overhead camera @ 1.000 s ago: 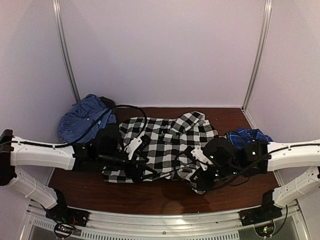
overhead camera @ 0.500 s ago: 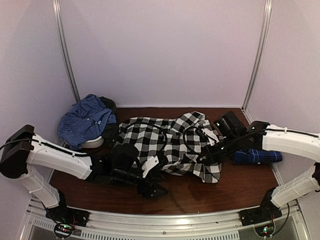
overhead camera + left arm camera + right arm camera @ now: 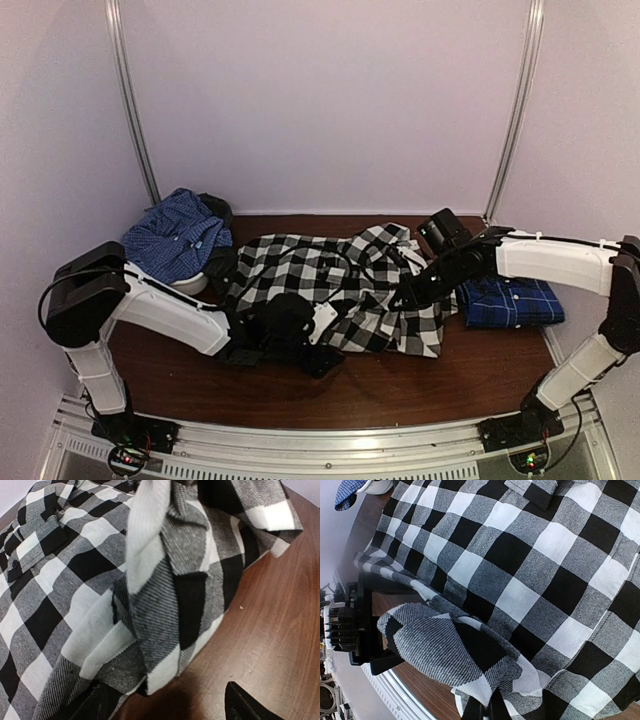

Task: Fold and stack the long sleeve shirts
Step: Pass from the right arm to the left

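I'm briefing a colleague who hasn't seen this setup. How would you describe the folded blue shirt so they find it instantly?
On the brown table, go to the right edge. There lies the folded blue shirt, a flat, neat rectangle with dark lines. The black-and-white check shirt beside it is rumpled, and the other blue shirt, back left, is a crumpled heap.

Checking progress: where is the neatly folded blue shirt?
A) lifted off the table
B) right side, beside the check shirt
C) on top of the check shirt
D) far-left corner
B: the folded blue shirt lies flat on the table at the right, next to the check shirt.
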`<move>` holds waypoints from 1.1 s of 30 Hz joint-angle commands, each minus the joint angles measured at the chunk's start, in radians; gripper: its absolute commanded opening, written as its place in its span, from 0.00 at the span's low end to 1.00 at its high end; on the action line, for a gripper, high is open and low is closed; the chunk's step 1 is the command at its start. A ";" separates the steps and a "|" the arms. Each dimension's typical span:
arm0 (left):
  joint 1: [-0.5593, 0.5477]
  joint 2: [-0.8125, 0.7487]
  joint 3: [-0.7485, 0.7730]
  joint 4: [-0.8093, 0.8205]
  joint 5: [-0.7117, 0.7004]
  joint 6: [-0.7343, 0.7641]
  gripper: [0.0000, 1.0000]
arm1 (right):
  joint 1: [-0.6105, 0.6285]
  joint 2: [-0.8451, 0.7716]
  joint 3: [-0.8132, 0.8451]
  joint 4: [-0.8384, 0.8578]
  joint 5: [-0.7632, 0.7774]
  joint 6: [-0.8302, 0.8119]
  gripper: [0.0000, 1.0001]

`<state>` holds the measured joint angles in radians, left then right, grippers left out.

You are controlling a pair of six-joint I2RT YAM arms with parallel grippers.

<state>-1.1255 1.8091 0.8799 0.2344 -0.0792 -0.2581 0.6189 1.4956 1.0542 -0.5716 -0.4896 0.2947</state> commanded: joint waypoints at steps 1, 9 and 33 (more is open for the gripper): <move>0.004 0.047 0.063 0.017 -0.120 0.047 0.82 | -0.014 0.017 0.033 0.006 -0.024 -0.036 0.00; 0.006 0.109 0.115 0.059 -0.019 0.104 0.55 | -0.021 0.012 0.016 0.001 -0.022 -0.046 0.00; 0.005 -0.106 0.093 -0.009 0.565 -0.049 0.00 | -0.028 -0.063 -0.088 0.024 -0.030 -0.056 0.07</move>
<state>-1.1210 1.7893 0.9619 0.2291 0.2764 -0.2314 0.5968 1.4929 1.0069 -0.5556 -0.5018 0.2546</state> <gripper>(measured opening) 0.008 0.048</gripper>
